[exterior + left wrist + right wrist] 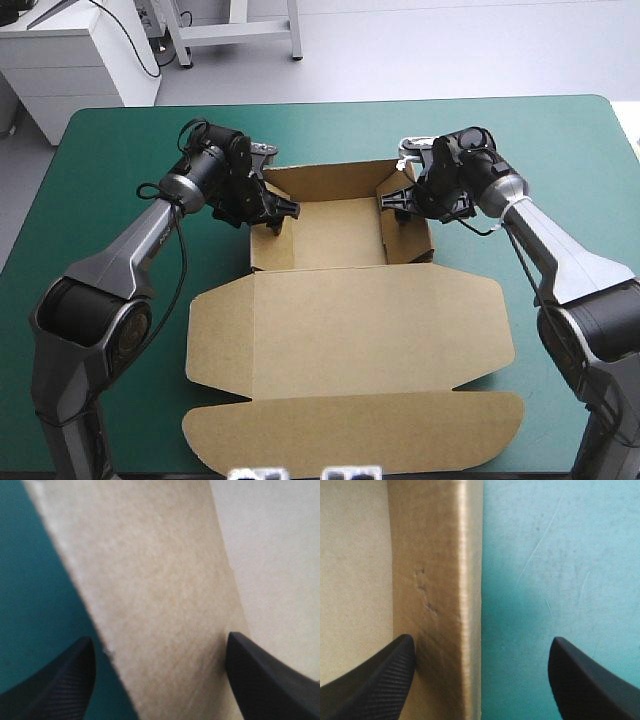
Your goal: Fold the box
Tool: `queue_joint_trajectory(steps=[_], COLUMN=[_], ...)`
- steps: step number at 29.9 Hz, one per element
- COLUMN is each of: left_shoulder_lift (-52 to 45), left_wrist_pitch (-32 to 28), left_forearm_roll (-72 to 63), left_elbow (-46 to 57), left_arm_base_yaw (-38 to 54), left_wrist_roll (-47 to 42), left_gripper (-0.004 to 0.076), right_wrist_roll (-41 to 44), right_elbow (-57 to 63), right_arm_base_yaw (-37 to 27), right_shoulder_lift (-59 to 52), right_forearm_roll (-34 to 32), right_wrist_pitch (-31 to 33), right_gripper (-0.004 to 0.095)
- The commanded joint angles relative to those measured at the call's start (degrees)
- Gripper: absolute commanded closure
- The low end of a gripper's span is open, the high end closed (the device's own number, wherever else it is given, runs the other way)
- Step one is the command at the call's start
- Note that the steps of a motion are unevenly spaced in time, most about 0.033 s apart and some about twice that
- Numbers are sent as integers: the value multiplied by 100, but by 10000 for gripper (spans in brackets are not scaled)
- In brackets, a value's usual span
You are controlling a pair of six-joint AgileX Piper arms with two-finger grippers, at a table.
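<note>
The left gripper is held spread open over the left wall of the box; its black fingers are set well apart, and the wall is seen standing up between them; the teal-green cover is seen beside one finger and the tray floor beside the other. The right gripper is spread open too; the right wall is found between its fingers, close to the finger on the tray side, with bare cover under the other finger; nothing is pinched by either gripper.

A good part of the job is judged to be done; the back wall and both side walls are raised, so an open tray is made right under the two grippers. The right wall looks thick and rounded at its top, as if it is doubled over; whether its flap is tucked all the way down cannot be told. The lid is laid flat on the cover on the near side of the grippers, with its front flap spread out flat beyond it. What is left is judged to be small; the side walls are likely to need pressing down so that they are locked in place.
</note>
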Motion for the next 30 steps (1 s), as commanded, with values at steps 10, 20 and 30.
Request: queue_joint_trajectory(steps=[10, 20, 30], left_shoulder_lift=[-429, -893, -2166], left_wrist_pitch=[321, 321, 321], left_forearm_roll=[300, 441, 499], left_elbow=[-2075, -2110, -1504], left_arm_base_yaw=[7, -17, -56], left_wrist_roll=[24, 37, 327], left_gripper=[290, 719, 719], right_wrist_roll=[-234, -529, -616], right_elbow=[-1512, -1776, -1046], right_arm_base_yaw=[-35, -24, -24], right_shoulder_lift=[-316, -638, -748], right_forearm_roll=[-157, -216, -143], right_wrist_pitch=[578, 1049, 899], right_gripper=[220, 220, 220])
